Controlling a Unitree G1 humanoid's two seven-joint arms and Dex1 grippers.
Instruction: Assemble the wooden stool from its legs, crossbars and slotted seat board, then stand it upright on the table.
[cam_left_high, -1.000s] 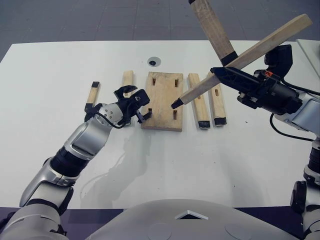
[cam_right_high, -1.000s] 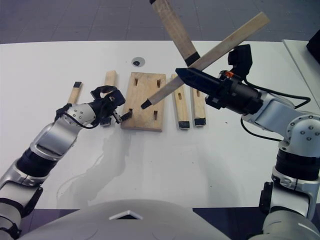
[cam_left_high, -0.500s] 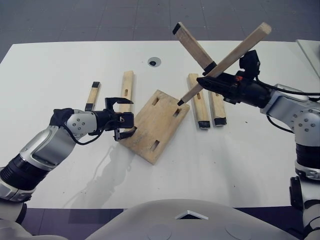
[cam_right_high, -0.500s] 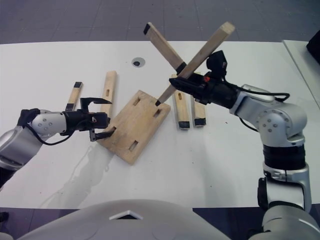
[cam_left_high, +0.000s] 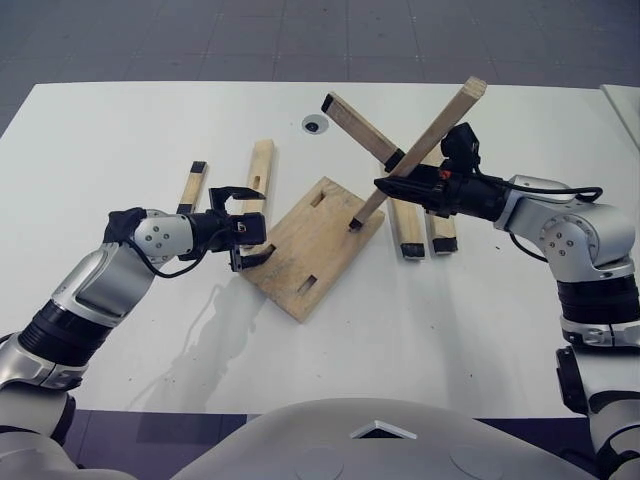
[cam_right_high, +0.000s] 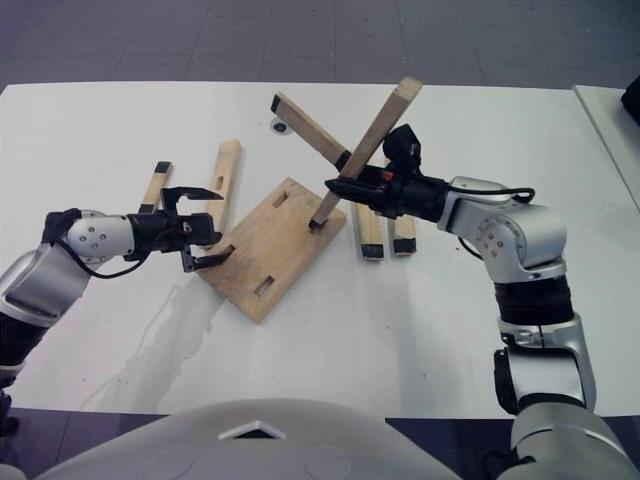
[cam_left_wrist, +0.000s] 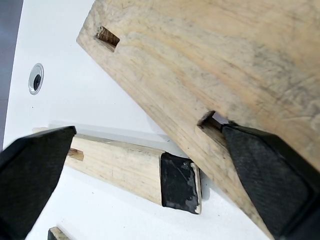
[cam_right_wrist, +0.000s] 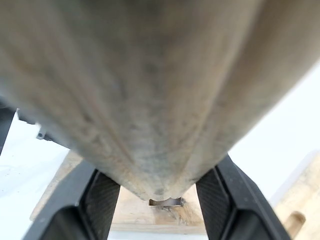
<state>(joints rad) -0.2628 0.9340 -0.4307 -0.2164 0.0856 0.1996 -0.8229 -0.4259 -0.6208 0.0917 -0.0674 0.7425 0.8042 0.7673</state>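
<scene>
The left gripper (cam_left_high: 255, 222) is spread open at the left corner of the seat board (cam_left_high: 305, 255), which lies flat and skewed on the table (cam_left_high: 120, 130). The right gripper (cam_left_high: 393, 186) clamps a leg joined to a crossbar, with one dark tip at a slot. That leg is being seated, so next I would steady the board and press straight down.

Slotted seat board (cam_left_high: 315, 245) lies flat, turned diagonally; crossed leg and crossbar lean above it, black tip at a slot.
</scene>
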